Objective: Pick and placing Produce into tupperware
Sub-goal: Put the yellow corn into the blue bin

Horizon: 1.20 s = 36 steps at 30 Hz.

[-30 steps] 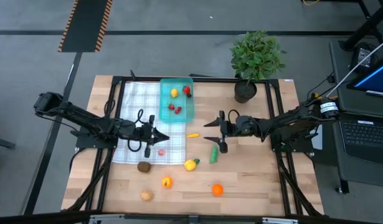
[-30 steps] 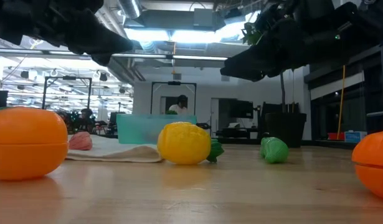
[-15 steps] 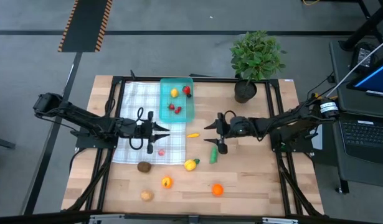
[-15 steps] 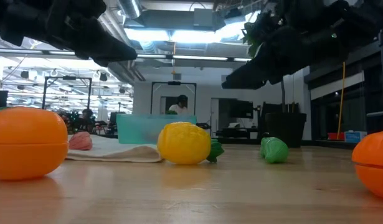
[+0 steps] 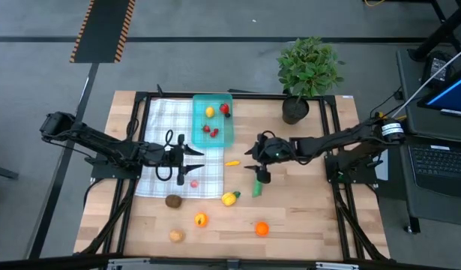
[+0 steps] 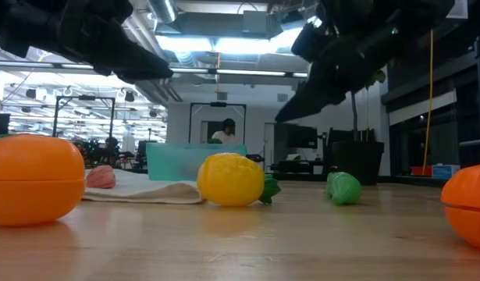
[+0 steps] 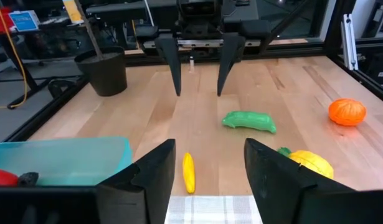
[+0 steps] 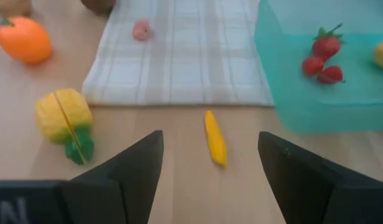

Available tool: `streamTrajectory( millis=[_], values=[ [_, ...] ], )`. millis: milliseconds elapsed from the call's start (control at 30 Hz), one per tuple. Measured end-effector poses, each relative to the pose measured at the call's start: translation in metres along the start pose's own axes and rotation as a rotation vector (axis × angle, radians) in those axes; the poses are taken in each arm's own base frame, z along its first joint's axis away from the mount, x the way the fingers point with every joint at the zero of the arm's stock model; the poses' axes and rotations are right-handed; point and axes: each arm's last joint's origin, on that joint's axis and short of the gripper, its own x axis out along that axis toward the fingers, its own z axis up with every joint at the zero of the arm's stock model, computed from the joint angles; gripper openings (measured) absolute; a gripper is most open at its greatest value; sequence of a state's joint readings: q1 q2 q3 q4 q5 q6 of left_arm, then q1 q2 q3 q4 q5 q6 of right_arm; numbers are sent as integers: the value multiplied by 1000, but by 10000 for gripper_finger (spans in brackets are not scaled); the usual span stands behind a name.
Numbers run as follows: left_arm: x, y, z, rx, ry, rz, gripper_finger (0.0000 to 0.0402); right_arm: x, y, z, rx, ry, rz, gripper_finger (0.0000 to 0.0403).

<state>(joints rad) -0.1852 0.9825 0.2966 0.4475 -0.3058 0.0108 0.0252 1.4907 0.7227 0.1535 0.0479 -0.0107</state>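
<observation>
The small yellow-orange stick-shaped toy vegetable (image 5: pixel 231 163) lies between both arms. The right gripper (image 5: pixel 255 160), fingers spread and empty, is nearer. The left gripper (image 5: pixel 196 163) is also open and empty.

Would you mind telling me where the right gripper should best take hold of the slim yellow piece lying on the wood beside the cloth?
Probably at its middle, from straight above. The yellow piece lies flat and alone on bare wood, long and narrow, so fingers across its short width should close best. The right gripper is open and already faces it, lined up along its length; turning the wrist may be needed.
</observation>
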Motion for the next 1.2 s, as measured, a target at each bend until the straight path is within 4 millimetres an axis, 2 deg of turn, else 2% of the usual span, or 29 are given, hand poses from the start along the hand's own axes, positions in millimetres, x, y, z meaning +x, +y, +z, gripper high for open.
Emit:
streamTrajectory(
  millis=[500, 700, 1200],
  values=[
    [0, 0, -1, 3, 7, 0, 180, 38, -17, -26, 15, 77, -20, 264],
    [0, 0, -1, 3, 7, 0, 174, 53, -17, -24, 17, 73, 25, 264],
    [0, 0, -1, 4, 13, 0, 171, 93, -17, -30, -4, 235, 36, 264]
  ],
)
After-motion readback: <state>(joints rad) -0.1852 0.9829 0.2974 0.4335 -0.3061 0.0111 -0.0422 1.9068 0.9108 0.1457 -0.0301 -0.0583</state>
